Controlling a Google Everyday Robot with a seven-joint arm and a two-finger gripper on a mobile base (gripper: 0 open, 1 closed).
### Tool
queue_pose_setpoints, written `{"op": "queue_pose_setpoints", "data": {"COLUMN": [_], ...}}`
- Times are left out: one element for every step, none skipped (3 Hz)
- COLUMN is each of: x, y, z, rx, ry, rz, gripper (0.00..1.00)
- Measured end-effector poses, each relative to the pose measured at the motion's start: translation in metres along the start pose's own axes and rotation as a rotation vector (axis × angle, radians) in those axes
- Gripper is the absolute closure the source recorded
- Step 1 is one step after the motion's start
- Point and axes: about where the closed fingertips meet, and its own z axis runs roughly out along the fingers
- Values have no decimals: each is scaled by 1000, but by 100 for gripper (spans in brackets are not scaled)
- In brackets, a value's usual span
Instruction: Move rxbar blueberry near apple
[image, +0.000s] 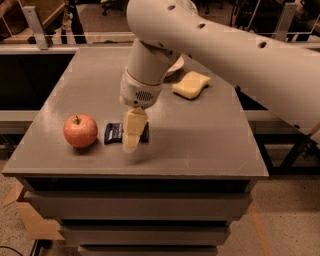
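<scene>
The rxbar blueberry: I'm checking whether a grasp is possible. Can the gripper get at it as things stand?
Probably yes: the gripper sits directly over the rxbar blueberry, which lies flat beside the apple with nothing else covering it.

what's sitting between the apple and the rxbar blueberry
Nothing: in the camera view only a narrow bare strip of table separates the apple from the rxbar blueberry. The gripper sits over the bar's middle.

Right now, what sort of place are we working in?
Probably a robot lab or workshop, not a home: a plain grey table, metal railings behind it, and a bare speckled floor. The gripper hangs over the bar, beside the apple.
</scene>
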Motion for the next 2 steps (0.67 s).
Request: {"op": "queue_pose_setpoints", "data": {"x": [13,53], "y": [10,24], "z": [-13,-33], "rx": [32,76], "ry": [-1,-8], "rz": [10,64], "gripper": [0,0]}}
